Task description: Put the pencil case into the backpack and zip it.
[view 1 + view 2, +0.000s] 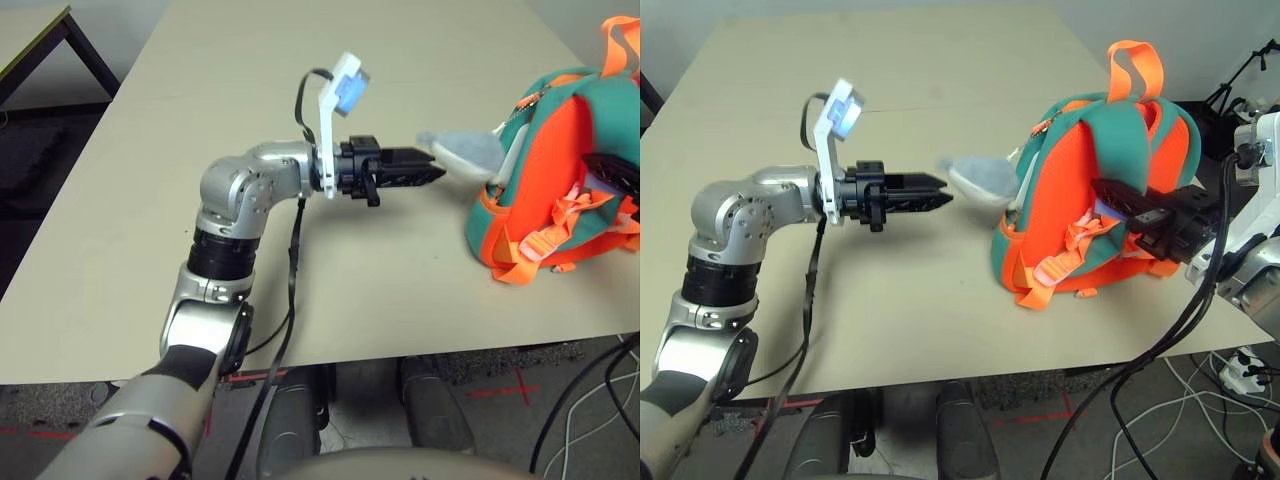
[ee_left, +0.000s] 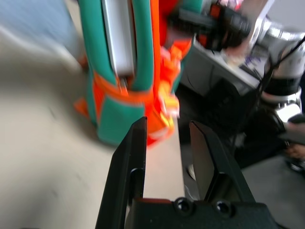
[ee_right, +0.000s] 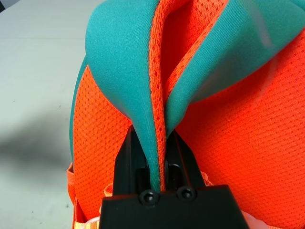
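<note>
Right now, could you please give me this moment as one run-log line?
left end effector: open, empty, beside backpack | right end effector: shut on backpack strap | pencil case: inside backpack | zipper: open

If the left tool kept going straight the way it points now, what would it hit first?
Most likely the grey-white plush whale charm, lying just past the left tool fingertips, with the backpack behind it. Depth is unclear, so it might slip just beside the charm and reach the backpack first.
</note>
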Motion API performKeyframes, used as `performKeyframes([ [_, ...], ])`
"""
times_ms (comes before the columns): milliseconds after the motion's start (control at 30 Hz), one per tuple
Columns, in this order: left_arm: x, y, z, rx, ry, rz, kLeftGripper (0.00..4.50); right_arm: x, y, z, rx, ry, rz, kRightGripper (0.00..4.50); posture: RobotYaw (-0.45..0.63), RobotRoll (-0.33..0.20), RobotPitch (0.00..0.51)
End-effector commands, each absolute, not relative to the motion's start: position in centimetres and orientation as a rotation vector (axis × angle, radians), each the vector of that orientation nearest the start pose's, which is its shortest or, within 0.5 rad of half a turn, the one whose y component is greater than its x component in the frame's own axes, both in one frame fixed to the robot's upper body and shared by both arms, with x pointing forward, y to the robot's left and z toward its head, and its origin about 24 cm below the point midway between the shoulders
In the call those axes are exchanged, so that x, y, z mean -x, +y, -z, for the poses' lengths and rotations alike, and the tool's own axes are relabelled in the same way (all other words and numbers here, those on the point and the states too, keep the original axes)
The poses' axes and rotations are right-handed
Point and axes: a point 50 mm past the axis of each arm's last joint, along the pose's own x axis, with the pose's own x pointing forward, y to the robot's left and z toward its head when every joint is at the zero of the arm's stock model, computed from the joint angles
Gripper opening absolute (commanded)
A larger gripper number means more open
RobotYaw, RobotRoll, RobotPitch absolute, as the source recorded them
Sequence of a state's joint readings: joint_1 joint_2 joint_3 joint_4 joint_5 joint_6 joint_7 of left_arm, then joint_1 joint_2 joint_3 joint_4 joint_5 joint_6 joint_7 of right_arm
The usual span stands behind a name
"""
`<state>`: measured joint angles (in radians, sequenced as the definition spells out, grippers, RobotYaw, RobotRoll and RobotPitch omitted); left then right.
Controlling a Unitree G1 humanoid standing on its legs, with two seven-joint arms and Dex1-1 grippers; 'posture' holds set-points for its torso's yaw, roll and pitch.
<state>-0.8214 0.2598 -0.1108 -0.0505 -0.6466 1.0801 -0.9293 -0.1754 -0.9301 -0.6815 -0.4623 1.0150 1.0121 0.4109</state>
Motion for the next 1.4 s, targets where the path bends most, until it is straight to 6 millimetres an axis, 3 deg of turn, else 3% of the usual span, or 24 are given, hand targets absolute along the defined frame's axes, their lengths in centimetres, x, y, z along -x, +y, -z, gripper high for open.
performKeyframes([
  [33, -29.1, 5.2, -20.5, 0.165, 0.302, 1.527, 1.81, -21.4, -27.7, -24.8, 0.055, 0.053, -0.419, 0.1, -0.2, 0.0, 0.176],
  [100, -29.4, 5.3, -21.0, 0.166, 0.281, 1.52, 1.81, -21.3, -27.7, -24.7, 0.055, 0.052, -0.417, 0.1, -0.2, 0.0, 0.173],
  [233, -32.1, 5.8, -22.0, -0.013, 0.129, 1.383, 1.81, -21.2, -27.7, -24.7, 0.055, 0.047, -0.412, 0.1, -0.2, 0.0, 0.166],
  [367, -33.6, 5.5, -22.3, -0.091, 0.04, 1.318, 0.97, -21.1, -27.7, -24.8, 0.058, 0.041, -0.409, 0.1, -0.21, 0.0, 0.159],
  [533, -35.6, 4.9, -22.2, -0.188, -0.036, 1.22, 2.42, -21.2, -27.6, -25.0, 0.061, 0.035, -0.412, 0.1, -0.21, 0.0, 0.153],
  [733, -36.6, 3.4, -21.2, -0.536, -0.2, 1.237, 4.4, -21.2, -27.4, -25.1, 0.062, 0.031, -0.42, 0.1, -0.21, 0.0, 0.152],
  [900, -37.1, 2.2, -20.8, -0.781, -0.317, 1.25, 4.5, -21.3, -27.1, -25.0, 0.061, 0.031, -0.428, 0.1, -0.22, 0.0, 0.154],
  [1400, -37.7, -0.9, -20.3, -0.796, -0.41, 1.143, 4.5, -21.2, -26.1, -24.6, 0.045, 0.027, -0.446, 0.1, -0.24, 0.0, 0.154],
])
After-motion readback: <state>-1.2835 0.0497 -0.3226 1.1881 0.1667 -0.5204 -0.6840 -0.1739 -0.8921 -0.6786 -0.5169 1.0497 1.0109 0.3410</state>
